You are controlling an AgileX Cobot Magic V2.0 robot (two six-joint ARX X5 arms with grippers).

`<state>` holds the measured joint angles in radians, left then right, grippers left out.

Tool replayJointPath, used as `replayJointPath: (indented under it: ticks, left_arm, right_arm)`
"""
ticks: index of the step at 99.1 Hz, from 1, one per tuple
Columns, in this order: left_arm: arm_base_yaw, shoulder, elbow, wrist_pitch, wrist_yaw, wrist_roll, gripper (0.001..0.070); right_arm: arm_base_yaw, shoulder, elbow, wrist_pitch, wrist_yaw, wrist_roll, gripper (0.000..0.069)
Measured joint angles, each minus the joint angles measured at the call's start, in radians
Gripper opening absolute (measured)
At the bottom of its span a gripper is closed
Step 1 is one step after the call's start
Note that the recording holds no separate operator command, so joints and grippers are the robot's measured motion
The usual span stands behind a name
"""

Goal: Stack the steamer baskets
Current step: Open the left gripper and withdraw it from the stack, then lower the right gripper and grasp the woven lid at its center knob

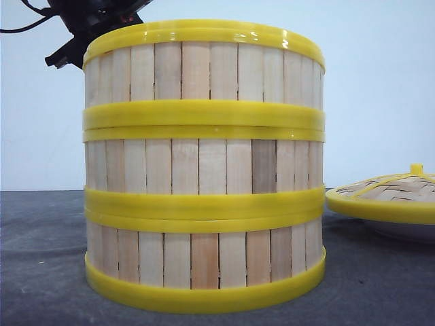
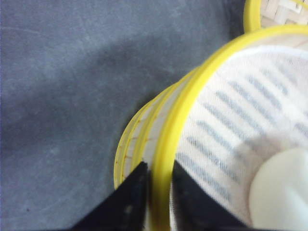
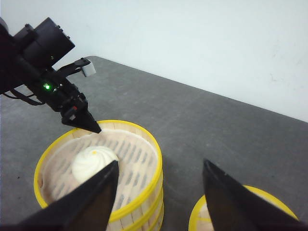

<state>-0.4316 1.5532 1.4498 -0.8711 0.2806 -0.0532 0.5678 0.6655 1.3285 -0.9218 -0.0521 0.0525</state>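
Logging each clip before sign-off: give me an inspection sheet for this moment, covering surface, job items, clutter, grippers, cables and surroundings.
Surface: dark grey table, bare where visible.
Job's things: three steamer baskets stacked in one column, rims roughly aligned; top basket is cloth-lined and holds a white bun.
Clutter: domed woven lid to the right of the stack, apart from it, resting on something white.
Grippers: left gripper straddles the top basket's rim, one finger inside, one outside; right gripper open, holding nothing, above the table.
Cables: black cable behind the stack at the left arm.
Surroundings: plain pale wall.
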Motion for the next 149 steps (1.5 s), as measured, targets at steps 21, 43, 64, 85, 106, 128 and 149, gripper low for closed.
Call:
replayJointPath:
  ticks: [21,43,64,85,106,128,149]
  left_arm:
    - [0.018,0.000,0.000,0.009,-0.020,-0.003,0.0298]
    - [0.030,-0.029,0.000,0.068,-0.019,-0.003,0.0298]
    - [0.037,-0.268,-0.001,0.220,-0.043,-0.003,0.0298]
    - [0.037,-0.502,0.000,0.264,-0.182,0.031,0.0270]
    - [0.037,-0.649,0.000,0.122,-0.197,0.061,0.0261]
    - [0.037,-0.796,-0.182,0.088,-0.193,0.064,0.0258]
    - [0.037,-0.980,-0.463,0.116,-0.177,0.023,0.0258]
  right_arm:
    - [0.000,0.000,0.000,-0.010,0.000,0.004,0.0335]
    - [0.000,0.004,0.000,-0.033,0.045,0.024,0.0365]
    - [0.000,0.068,0.000,-0.100,0.082,0.061,0.0395]
    - [-0.001,0.195,0.000,-0.132,0.196,0.080,0.0397]
    - [-0.068,0.352,0.000,-0.117,0.204,0.083,0.0397]
    - [-0.185,0.509,0.000,-0.093,0.152,0.083,0.0397]
    - [-0.293,0.596,-0.067,-0.029,0.074,0.083,0.0397]
